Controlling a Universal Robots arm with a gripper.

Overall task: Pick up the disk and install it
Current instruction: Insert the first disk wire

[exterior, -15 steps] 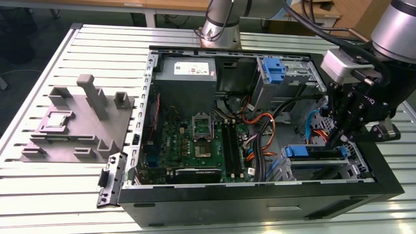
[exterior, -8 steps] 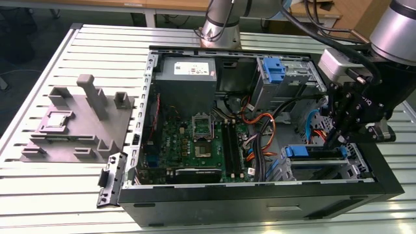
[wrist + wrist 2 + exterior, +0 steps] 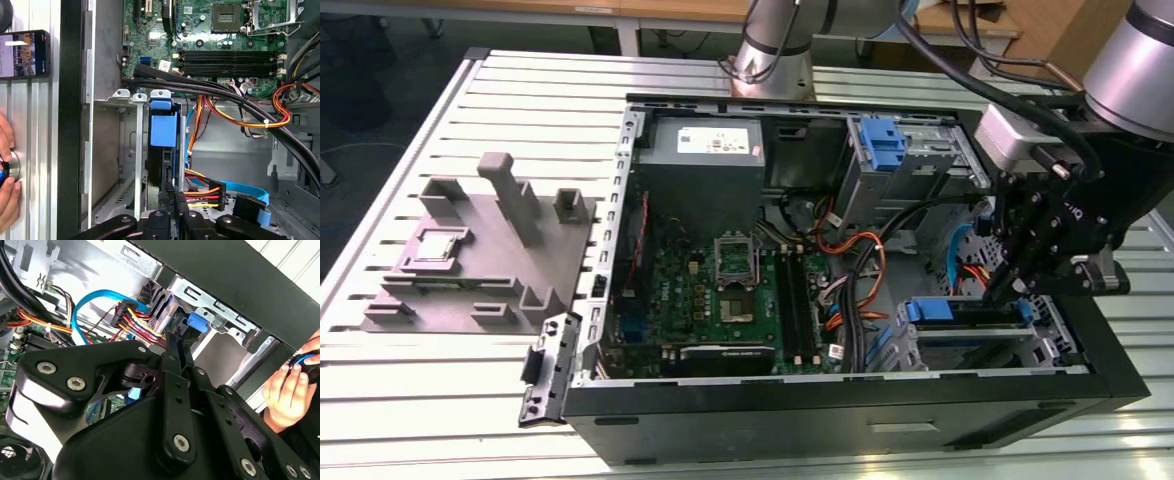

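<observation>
The disk (image 3: 961, 313) sits in the lower drive bay at the exterior view's right end of the open computer case (image 3: 854, 405), its blue rail facing up. In the first wrist view the disk (image 3: 161, 165) stands edge-on in the metal cage under its blue rail. My gripper (image 3: 997, 292) hangs straight over it, fingers drawn together, tips at the disk's upper edge. In the second wrist view the gripper (image 3: 177, 340) points at the blue tab (image 3: 197, 322), with no gap visible between the fingers. In the first wrist view the gripper (image 3: 173, 200) meets the disk's near end.
Bundles of orange, red and black cables (image 3: 854, 270) and a blue ribbon (image 3: 90, 297) crowd the bay. The motherboard (image 3: 720, 300), power supply (image 3: 707, 150) and a second blue bracket (image 3: 883, 145) lie inside. A grey fixture (image 3: 480, 250) sits outside. A person's hand (image 3: 287, 390) rests beside the case; a phone (image 3: 25, 54) lies nearby.
</observation>
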